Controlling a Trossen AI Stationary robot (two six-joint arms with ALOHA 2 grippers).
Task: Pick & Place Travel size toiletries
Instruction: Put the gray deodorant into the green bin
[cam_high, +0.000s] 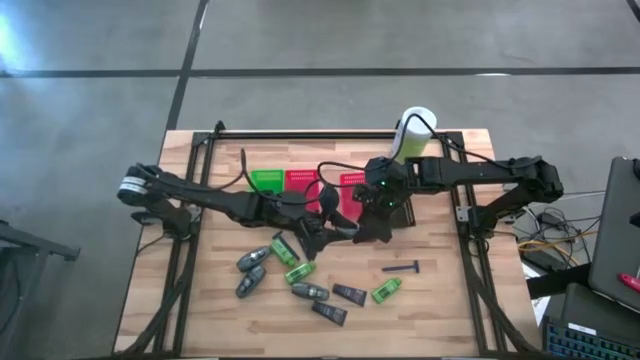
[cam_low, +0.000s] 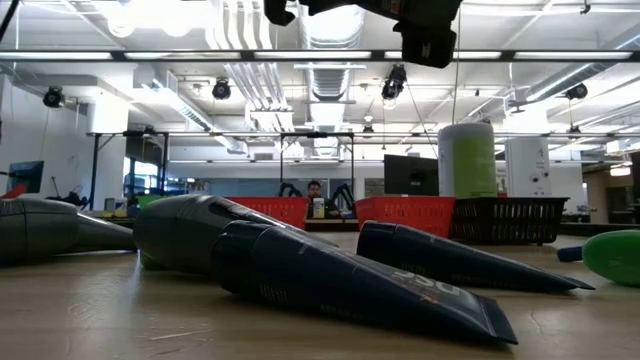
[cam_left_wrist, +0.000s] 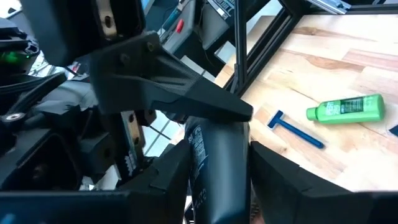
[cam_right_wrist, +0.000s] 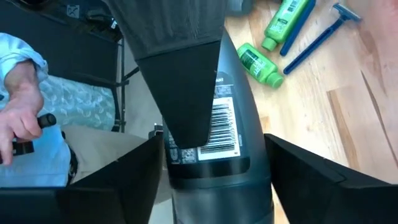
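A grey oval bottle (cam_right_wrist: 217, 155) with a barcode label is held up over the table's middle, and both grippers meet at it. My left gripper (cam_high: 330, 228) reaches in from the left and my right gripper (cam_high: 368, 228) from the right, each with its fingers around the bottle. Below them, the other toiletries lie flat on the wood. These are grey oval bottles (cam_high: 252, 260), green tubes (cam_high: 298, 271) (cam_high: 386, 290), dark flat tubes (cam_high: 349, 293) and a blue razor (cam_high: 402, 268). My left gripper holds the grey bottle's body (cam_left_wrist: 217, 168) between its two fingers. The bottle runs along the fingers and away from the wrist. It is clear of the table. My right gripper has the bottle's wide end (cam_right_wrist: 211, 186) between its two fingers, which stand at the bottle's two edges. One left finger (cam_right_wrist: 180, 68) lies flat over the labelled face. The bottle is lifted clear of the table.
A green basket (cam_high: 266, 181), red baskets (cam_high: 300, 180) and a dark basket (cam_low: 505, 220) line the far side, beside a white-and-green canister (cam_high: 415, 135). A black frame borders the table. A person's hand (cam_right_wrist: 18, 124) shows beyond the table's edge. Bare wood lies toward the near right.
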